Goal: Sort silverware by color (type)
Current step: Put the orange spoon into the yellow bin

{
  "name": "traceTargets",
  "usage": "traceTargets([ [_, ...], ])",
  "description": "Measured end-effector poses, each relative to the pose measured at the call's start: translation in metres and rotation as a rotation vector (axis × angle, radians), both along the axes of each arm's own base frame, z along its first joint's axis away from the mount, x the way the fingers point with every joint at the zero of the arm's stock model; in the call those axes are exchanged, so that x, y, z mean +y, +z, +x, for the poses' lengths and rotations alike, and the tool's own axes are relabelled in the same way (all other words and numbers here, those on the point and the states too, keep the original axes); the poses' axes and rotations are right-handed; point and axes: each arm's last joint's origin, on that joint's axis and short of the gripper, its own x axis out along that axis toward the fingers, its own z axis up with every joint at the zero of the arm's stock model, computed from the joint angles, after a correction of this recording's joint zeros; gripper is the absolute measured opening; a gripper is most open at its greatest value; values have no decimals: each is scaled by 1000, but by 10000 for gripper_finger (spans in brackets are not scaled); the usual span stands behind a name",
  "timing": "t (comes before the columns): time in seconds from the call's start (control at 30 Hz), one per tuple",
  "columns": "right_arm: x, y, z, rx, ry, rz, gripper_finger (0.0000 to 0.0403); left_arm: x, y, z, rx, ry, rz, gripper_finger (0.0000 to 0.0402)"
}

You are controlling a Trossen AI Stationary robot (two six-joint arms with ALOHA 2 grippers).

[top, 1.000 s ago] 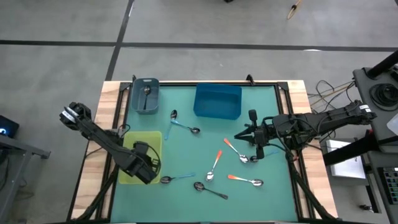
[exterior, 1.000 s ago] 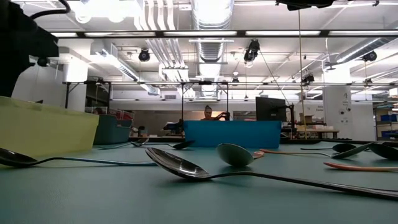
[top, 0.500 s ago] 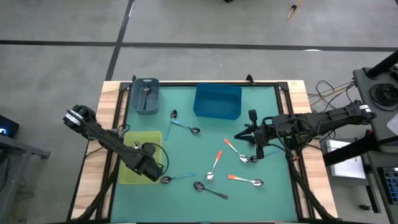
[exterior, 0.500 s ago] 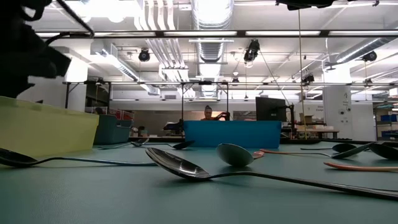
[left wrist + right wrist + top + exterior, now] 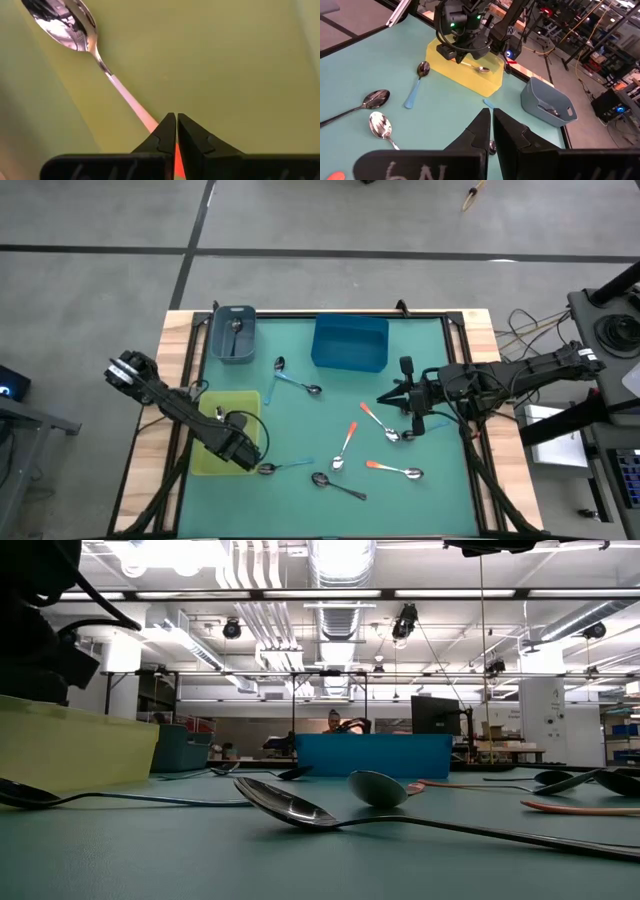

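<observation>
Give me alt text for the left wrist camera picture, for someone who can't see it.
The left hand, its two dark fingers closed together, sits just above the orange handle of a spoon lying on the floor of the yellow-green bin. The spoon's shiny metal bowl points away from the hand. Whether the fingers pinch the handle cannot be told.

Orange spoon handle [image 5: 150, 120] behind pincer [image 5: 176, 131]

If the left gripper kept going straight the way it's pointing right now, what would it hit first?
Most likely the orange-handled spoon lying in the yellow bin. The shut left gripper sits right over that spoon's handle, pointing down into the bin, though how close it is to touching is unclear.
</observation>
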Motion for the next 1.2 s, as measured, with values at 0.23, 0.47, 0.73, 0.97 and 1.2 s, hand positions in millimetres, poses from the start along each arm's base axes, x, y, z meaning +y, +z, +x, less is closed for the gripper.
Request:
traceTargets([
  [0.23, 0, 0, 0, 0, 0, -1, 13, 0, -1, 0, 7, 21, -5, 0],
  [0.47, 0, 0, 0, 0, 0, -1, 13, -2, -1, -1, 10, -44, -13, 0],
  [0.73, 0, 0, 0, 0, 0, -1, 13, -7, 29, 8, 40, -381, -76, 0],
  [0.97, 0, 0, 0, 1, -3, 7, 13, -7, 65, 21, -53, -968, -94, 0],
  [1.2, 0, 0, 0, 0, -7, 8, 13, 16, 51, 0, 8, -1081, -50, 0],
])
